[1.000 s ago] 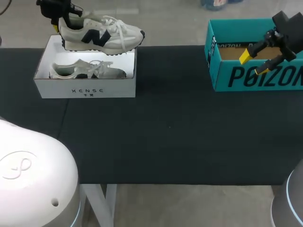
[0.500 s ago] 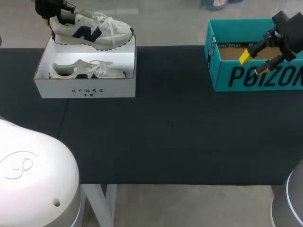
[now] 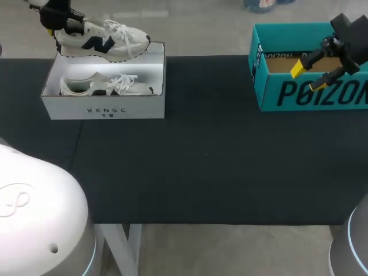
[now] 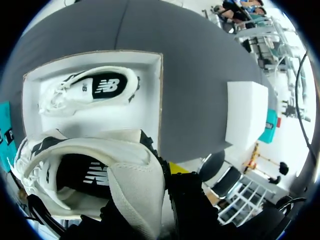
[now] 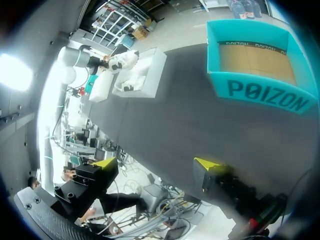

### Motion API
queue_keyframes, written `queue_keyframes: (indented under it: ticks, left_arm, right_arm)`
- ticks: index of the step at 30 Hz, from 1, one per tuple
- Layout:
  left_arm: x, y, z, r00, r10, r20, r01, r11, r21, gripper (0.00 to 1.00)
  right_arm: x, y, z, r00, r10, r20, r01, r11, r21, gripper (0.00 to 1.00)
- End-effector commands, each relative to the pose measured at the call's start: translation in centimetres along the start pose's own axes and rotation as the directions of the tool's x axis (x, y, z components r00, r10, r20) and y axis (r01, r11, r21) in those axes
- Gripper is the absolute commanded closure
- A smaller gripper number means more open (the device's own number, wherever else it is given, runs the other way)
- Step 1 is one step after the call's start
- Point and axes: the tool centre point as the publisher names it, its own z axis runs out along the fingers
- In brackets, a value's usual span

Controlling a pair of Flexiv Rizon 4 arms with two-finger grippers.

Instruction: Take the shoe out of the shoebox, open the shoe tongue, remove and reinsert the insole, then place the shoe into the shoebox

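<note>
**A:** Where is the shoe (image 3: 102,40)?

**B:** Out of the white shoebox (image 3: 103,110) and in the air, over the box's back wall toward its left rear corner. The toe points along that wall. The left fingers (image 4: 177,168) pinch it at the heel collar. One yellow tip shows outside the heel, and the other I take to be inside the opening. A second shoe (image 3: 106,85) sits upright inside the box.

**A:** What could go wrong?

**B:** The hold is on the heel alone, so the whole length hangs out from one end. I judge it could swing down or slip from the pinch. It would then land on the second shoe, or go behind the box and off the desk (image 3: 207,155). The loose laces could also catch the box's rim as the shoe travels.

**A:** And the other arm?

**B:** The right fingers (image 3: 297,68) are spread wide with nothing between them. They are well apart from the shoebox, over the teal box (image 3: 270,95) at the desk's other end. The shoe is on its way back down into the shoebox, so only a short lowering on a weak grip is left.

**A:** Any writing?

**B:** There is a dark logo on the shoe's side and printing on its insole. The shoebox's front wall has small dark lettering, and the teal box has large dark letters. I leave them all unread.
</note>
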Motion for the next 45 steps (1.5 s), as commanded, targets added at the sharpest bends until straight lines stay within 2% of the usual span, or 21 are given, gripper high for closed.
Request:
queue_keyframes:
  ticks: [1, 10, 21, 31, 32, 33, 34, 35, 36, 38, 40, 42, 44, 45]
  left_arm:
    - [-0.5, 1.7, 1.7, 1.000, 0.016, -0.001, -0.016, 0.999, 0.031, 1.00]
    - [-2.6, 0.7, 5.6, 0.999, 0.037, 0.029, -0.037, 0.999, 0.009, 1.00]
    - [-4.2, -0.3, 9.5, 0.997, 0.033, 0.071, -0.038, 0.997, 0.064, 1.00]
    - [-5.8, -1.1, 11.7, 0.995, 0.059, 0.080, -0.068, 0.992, 0.110, 1.00]
    - [-5.8, -1.2, 11.8, 0.994, 0.075, 0.085, -0.084, 0.990, 0.109, 0.91]
    - [-5.9, -1.2, 11.8, 0.993, 0.079, 0.090, -0.089, 0.990, 0.106, 0.71]
    - [-5.9, -1.3, 11.8, 0.992, 0.081, 0.094, -0.090, 0.990, 0.106, 0.70]
    - [-5.9, -1.3, 11.8, 0.993, 0.082, 0.089, -0.092, 0.990, 0.109, 0.78]
    - [-5.9, -1.3, 11.8, 0.993, 0.080, 0.087, -0.089, 0.990, 0.111, 0.78]
    - [-5.6, -1.3, 11.3, 0.993, 0.064, 0.103, -0.076, 0.990, 0.116, 0.67]
    - [-5.3, -1.4, 10.7, 0.992, 0.059, 0.110, -0.072, 0.991, 0.114, 0.45]
    - [-5.0, -1.5, 9.6, 0.990, 0.055, 0.129, -0.068, 0.992, 0.103, 0.14]
    - [-4.9, -1.6, 8.8, 0.989, 0.054, 0.136, -0.067, 0.994, 0.090, 0.00]
    - [-4.9, -1.6, 8.4, 0.988, 0.051, 0.144, -0.064, 0.994, 0.083, 0.00]
  right_arm:
    - [0.0, 0.1, 0.1, 1.000, 0.000, 0.002, 0.000, 1.000, 0.001, 0.00]
    - [0.0, 0.1, 0.1, 1.000, 0.000, 0.002, 0.000, 1.000, 0.001, 0.00]
    - [0.0, 0.1, 0.1, 1.000, 0.000, 0.002, 0.000, 1.000, 0.001, 0.00]
    - [0.0, 0.1, 0.1, 1.000, 0.000, 0.002, 0.000, 1.000, 0.001, 0.00]
    - [0.0, 0.1, 0.1, 1.000, 0.000, 0.002, 0.000, 1.000, 0.001, 0.00]
    - [0.0, 0.1, 0.1, 1.000, 0.000, 0.002, 0.000, 1.000, 0.001, 0.00]
    - [0.0, 0.1, 0.1, 1.000, 0.000, 0.002, 0.000, 1.000, 0.001, 0.00]
    - [0.0, 0.1, 0.1, 1.000, 0.000, 0.002, 0.000, 1.000, 0.001, 0.00]
    - [0.0, 0.1, 0.1, 1.000, 0.000, 0.002, 0.000, 1.000, 0.001, 0.00]
    - [0.0, 0.1, 0.1, 1.000, 0.000, 0.002, 0.000, 1.000, 0.001, 0.00]
    - [0.0, 0.1, 0.1, 1.000, 0.000, 0.002, 0.000, 1.000, 0.001, 0.00]
    - [0.0, 0.1, 0.1, 1.000, 0.000, 0.002, 0.000, 1.000, 0.001, 0.00]
    - [0.0, 0.1, 0.1, 1.000, 0.000, 0.002, 0.000, 1.000, 0.001, 0.00]
    - [0.0, 0.1, 0.1, 1.000, 0.000, 0.002, 0.000, 1.000, 0.001, 0.00]
